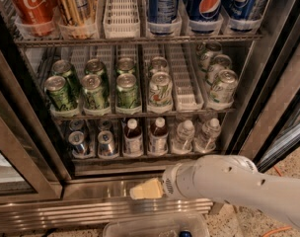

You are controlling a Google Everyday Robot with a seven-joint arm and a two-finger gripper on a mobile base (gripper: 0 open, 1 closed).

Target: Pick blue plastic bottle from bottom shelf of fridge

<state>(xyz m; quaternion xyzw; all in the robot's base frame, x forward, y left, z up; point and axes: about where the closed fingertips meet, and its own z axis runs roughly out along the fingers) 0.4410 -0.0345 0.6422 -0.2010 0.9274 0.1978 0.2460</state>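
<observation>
The fridge [36,201] stands open in front of me with wire shelves of drinks. On the bottom shelf [140,157] two small bottles of dark brown liquid with white caps and pale labels stand side by side, one [133,138] left of the other [158,136]; either fits the blue plastic bottle. Silver-blue cans [93,143] stand to their left and clear water bottles [194,136] to their right. My gripper [137,190], cream-coloured at the tip of the white arm [229,184], is below the shelf in front of the steel base, pointing left and touching no bottle.
Green cans [95,90] fill the shelf above, with an empty white lane [182,80]. Pepsi cans [209,4] and a Coke can [30,4] are on the top shelf. A clear plastic bin [155,226] lies on the floor below the arm. Door frames flank both sides.
</observation>
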